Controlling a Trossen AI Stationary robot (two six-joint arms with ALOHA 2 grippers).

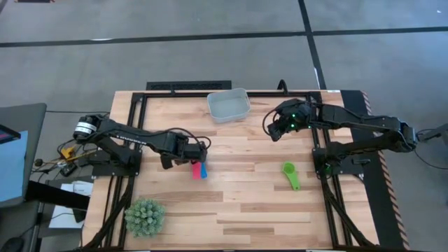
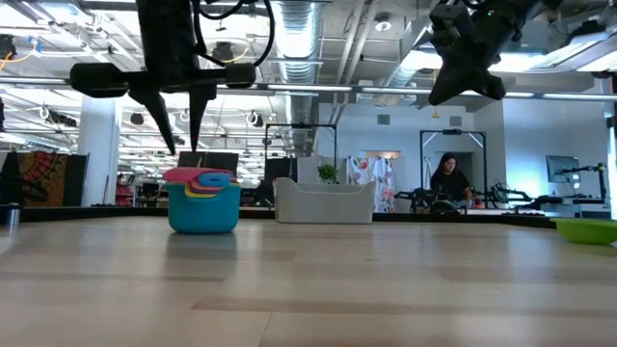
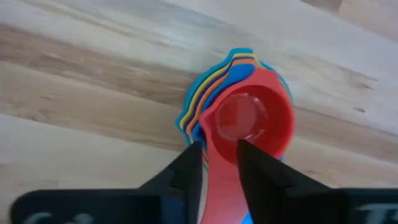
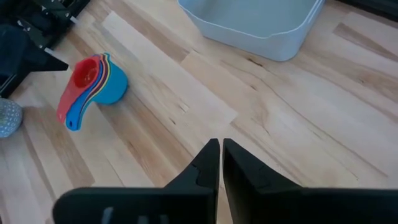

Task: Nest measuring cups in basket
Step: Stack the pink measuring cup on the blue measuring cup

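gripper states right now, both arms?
Left gripper: fingers open, apart on either side of the red cup's handle on the nested stack, not gripping it.
Right gripper: shut, empty, raised over the table near the basket.

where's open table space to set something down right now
Bare wood lies between the nested cup stack and the green cup, and along the near edge right of the spiky plant. It is crowded by the stack under the left gripper.
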